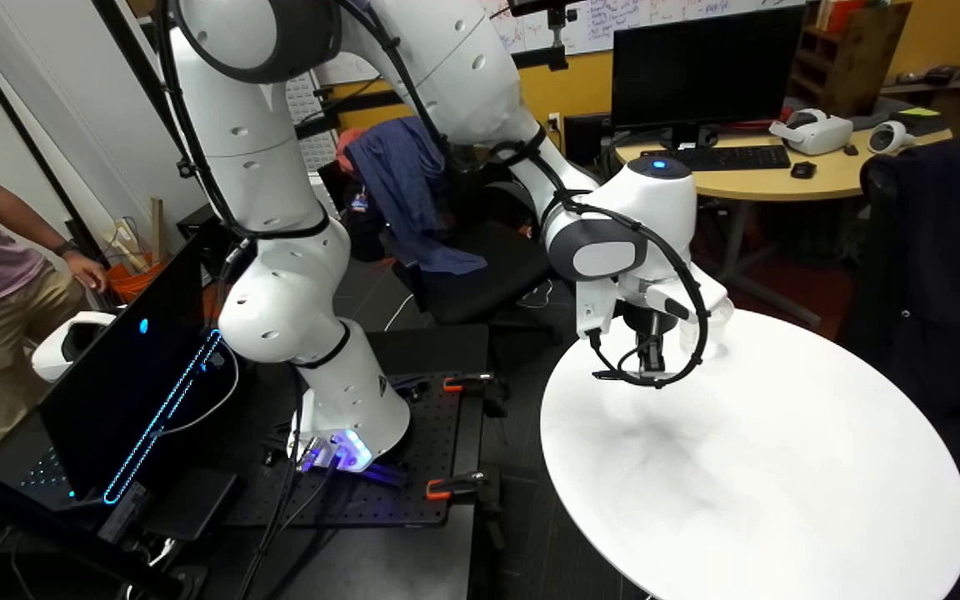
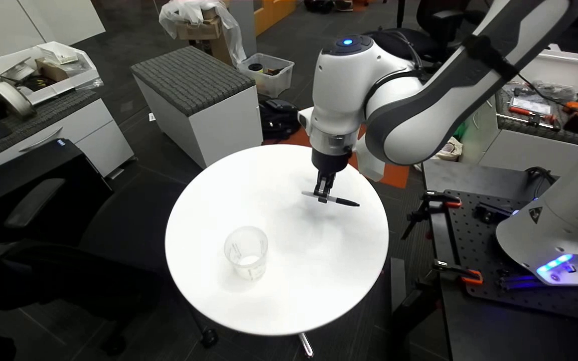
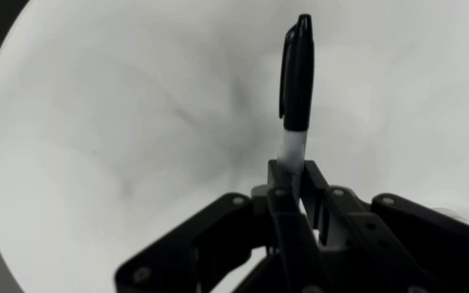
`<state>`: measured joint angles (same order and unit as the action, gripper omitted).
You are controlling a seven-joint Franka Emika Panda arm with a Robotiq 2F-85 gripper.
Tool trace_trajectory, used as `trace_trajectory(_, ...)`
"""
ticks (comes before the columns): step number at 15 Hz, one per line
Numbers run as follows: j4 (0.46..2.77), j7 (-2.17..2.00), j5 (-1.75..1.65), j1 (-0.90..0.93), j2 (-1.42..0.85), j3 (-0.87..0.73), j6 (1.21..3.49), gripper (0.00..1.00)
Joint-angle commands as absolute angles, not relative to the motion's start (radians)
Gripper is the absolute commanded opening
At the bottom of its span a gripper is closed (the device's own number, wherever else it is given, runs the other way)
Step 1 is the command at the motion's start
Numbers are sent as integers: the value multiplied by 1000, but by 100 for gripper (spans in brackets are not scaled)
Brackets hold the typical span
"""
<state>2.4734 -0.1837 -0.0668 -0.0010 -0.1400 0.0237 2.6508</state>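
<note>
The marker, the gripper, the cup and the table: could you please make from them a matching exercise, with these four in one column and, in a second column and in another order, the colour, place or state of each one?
Column one
1. marker
2. gripper
3. cup
4. table

Column two
A. see-through, standing with its opening upward
B. white, with a round edge
C. closed around a slim thing
D. thin, part black and part pale, held in a grip

Right pairs: 1-D, 2-C, 3-A, 4-B.
</note>
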Motion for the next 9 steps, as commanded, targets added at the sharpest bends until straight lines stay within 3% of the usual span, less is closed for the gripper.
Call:
trace_trajectory(1,2427,-362,-168,49,-124,-18,2572,3)
trace_trajectory(9,2303,-648,-284,96,-144,-32,2457,3)
